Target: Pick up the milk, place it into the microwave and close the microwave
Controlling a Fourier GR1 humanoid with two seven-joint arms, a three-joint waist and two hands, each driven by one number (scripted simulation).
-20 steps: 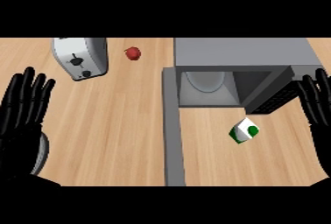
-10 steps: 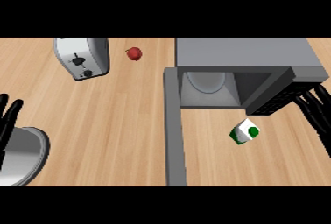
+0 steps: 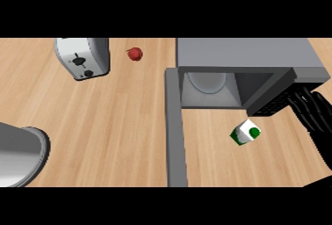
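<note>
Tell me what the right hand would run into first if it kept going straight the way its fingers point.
Probably the microwave: the right hand points up the view at its front right corner, though height is unclear. The milk lies off to its left.

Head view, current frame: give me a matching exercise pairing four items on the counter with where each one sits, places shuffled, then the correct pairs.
Things:
1. milk carton
2. toaster
3. red fruit
4. right hand

Places:
A. far left of the counter, near its back edge
B. at the view's right edge, beside the microwave's front corner
C. on the counter in front of the open microwave
D. between the toaster and the microwave

Pairs: 1-C, 2-A, 3-D, 4-B
</note>
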